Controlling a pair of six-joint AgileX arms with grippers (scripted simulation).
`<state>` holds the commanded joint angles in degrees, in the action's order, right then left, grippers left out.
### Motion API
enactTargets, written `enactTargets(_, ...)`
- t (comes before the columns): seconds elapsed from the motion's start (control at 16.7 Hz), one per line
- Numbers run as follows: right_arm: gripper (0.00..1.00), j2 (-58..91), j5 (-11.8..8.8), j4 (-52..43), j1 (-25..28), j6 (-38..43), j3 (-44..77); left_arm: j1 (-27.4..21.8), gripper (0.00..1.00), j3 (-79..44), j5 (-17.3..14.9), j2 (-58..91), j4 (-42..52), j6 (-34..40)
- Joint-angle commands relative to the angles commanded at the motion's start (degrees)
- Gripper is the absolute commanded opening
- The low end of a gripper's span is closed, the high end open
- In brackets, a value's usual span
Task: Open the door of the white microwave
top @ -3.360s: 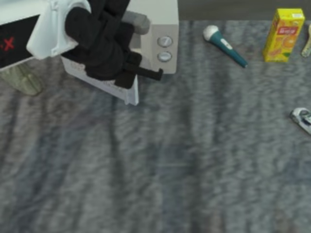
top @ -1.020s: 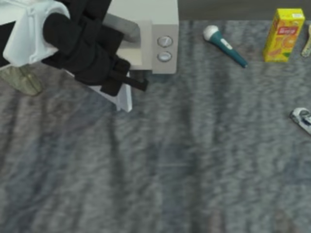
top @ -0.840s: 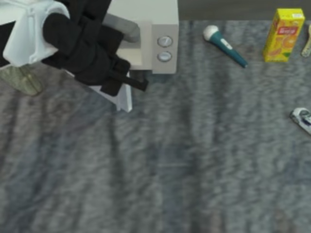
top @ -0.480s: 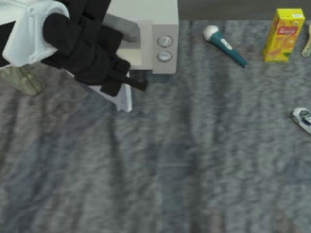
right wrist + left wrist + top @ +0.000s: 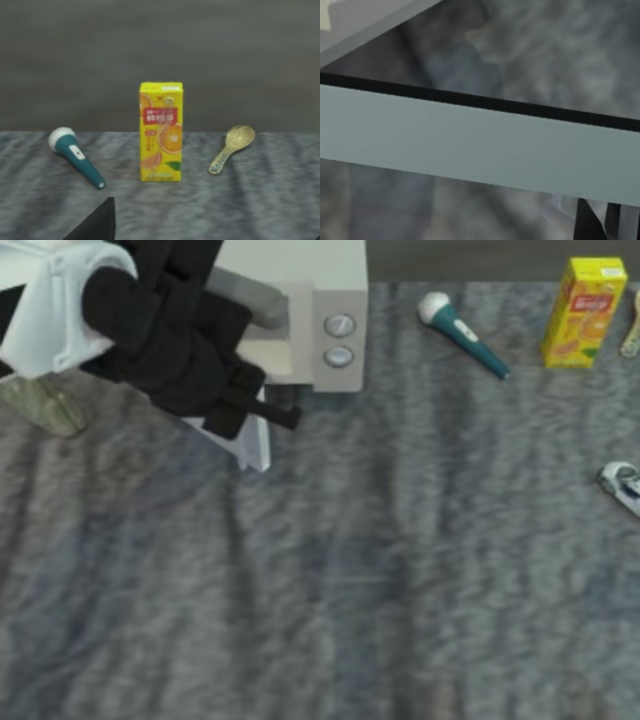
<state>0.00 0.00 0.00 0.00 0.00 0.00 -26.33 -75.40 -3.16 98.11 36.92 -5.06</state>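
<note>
White boxy microwave (image 5: 320,300) with two round silver knobs (image 5: 339,340) on its right-hand panel stands at the far left of the grey mottled table (image 5: 400,570), seen from above. Its door (image 5: 250,445), a flat white panel, stands swung outward from the front, its free edge pointing toward the table's near side, and the cavity (image 5: 270,350) shows behind it.

My left arm, black with a white casing, reaches over the microwave's front. Its left gripper (image 5: 272,412) sits at the door's upper edge, right against the panel. Whether its fingers are apart or pressed together on the door cannot be told. The left wrist view shows a broad pale grey band crossing the frame, with blurred grey table behind.

To the right, well apart from the microwave, lie a teal microphone with a white head (image 5: 462,333), a yellow orange-juice carton (image 5: 583,312) standing upright, a speckled spoon (image 5: 232,148) beside it, and a small white toy car (image 5: 622,485) near the table's right edge.

My right arm is outside the top view.
</note>
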Motion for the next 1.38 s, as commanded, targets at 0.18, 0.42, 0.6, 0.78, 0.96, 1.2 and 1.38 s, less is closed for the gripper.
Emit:
enactTargets(0.18, 1.0, 0.0, 0.0, 0.0, 0.0, 0.0, 0.0, 1.4, 0.0, 1.8, -1.8, -1.1, 0.5, -3.6)
enactTargets(0.42, 1.0, 0.0, 0.0, 0.0, 0.0, 0.0, 0.0, 2.9, 0.0, 3.3, -4.0, -2.9, 0.5, -7.5)
enactTargets(0.6, 1.0, 0.0, 0.0, 0.0, 0.0, 0.0, 0.0, 3.0, 0.0, 3.3, -4.1, -3.0, 0.5, -7.6)
enactTargets(0.78, 1.0, 0.0, 0.0, 0.0, 0.0, 0.0, 0.0, 3.0, 0.0, 3.3, -4.1, -3.0, 0.5, -7.6)
enactTargets(0.96, 1.0, 0.0, 0.0, 0.0, 0.0, 0.0, 0.0, 3.0, 0.0, 3.3, -4.1, -3.0, 0.5, -7.6)
enactTargets(1.2, 1.0, 0.0, 0.0, 0.0, 0.0, 0.0, 0.0, 3.0, 0.0, 3.3, -4.1, -3.0, 0.5, -7.6)
enactTargets(1.38, 1.0, 0.0, 0.0, 0.0, 0.0, 0.0, 0.0, 3.0, 0.0, 3.3, -4.1, -3.0, 0.5, -7.6)
